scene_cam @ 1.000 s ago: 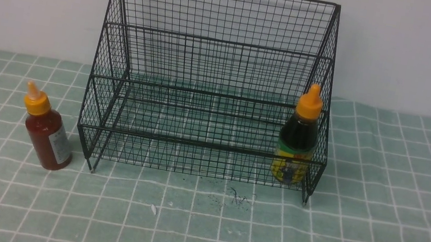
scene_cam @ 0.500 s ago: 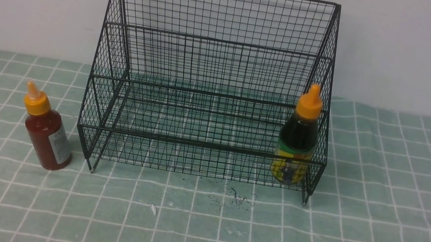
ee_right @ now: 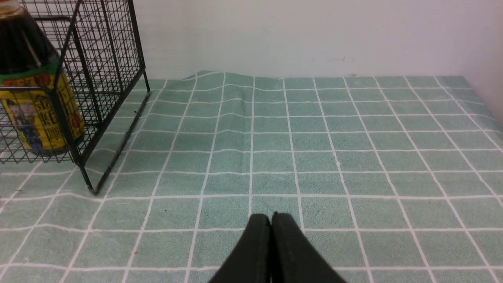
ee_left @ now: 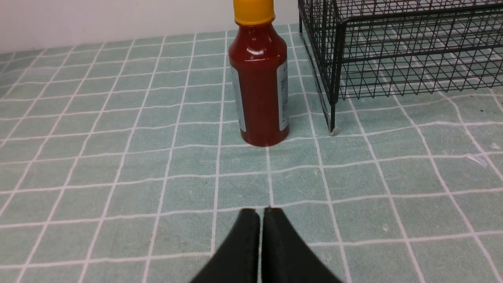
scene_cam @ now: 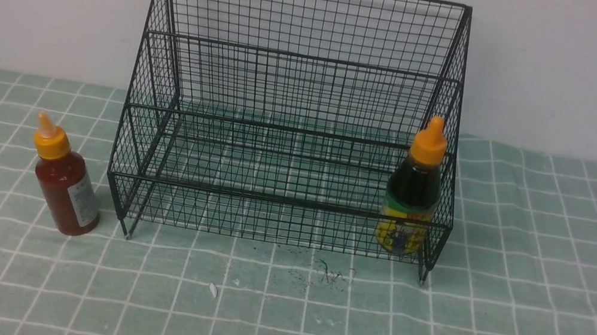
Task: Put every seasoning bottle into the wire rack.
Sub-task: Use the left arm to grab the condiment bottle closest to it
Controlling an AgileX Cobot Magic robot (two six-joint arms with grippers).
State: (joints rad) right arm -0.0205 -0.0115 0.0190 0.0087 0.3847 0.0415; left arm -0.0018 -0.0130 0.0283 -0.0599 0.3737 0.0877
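Seasoning bottles: 2 in view, 1 in place and 1 not.
Placed: dark-sauce bottle (scene_cam: pixel 409 210), upright inside the wire rack (scene_cam: pixel 299 56), on the lowest front tier, tucked into the right-hand corner behind the front rail.
Left out: red-sauce bottle (scene_cam: pixel 65 190), standing on the surface (scene_cam: pixel 524 302) just beside the rack's front left leg; the left wrist view shows a gap between them.
Progress: by my reading 1 of 2 is done; the red-sauce bottle has yet to be picked up and set into the rack.
Left arm: left end effector (ee_left: pixel 261 214) has its jaws pressed together and holds nothing; it sits low over the surface, pointed straight at the red-sauce bottle but well apart from it.
Right arm: right end effector (ee_right: pixel 271 218) also has its jaws together and is empty; it sits low over the surface on the rack's right side, away from the dark-sauce bottle.
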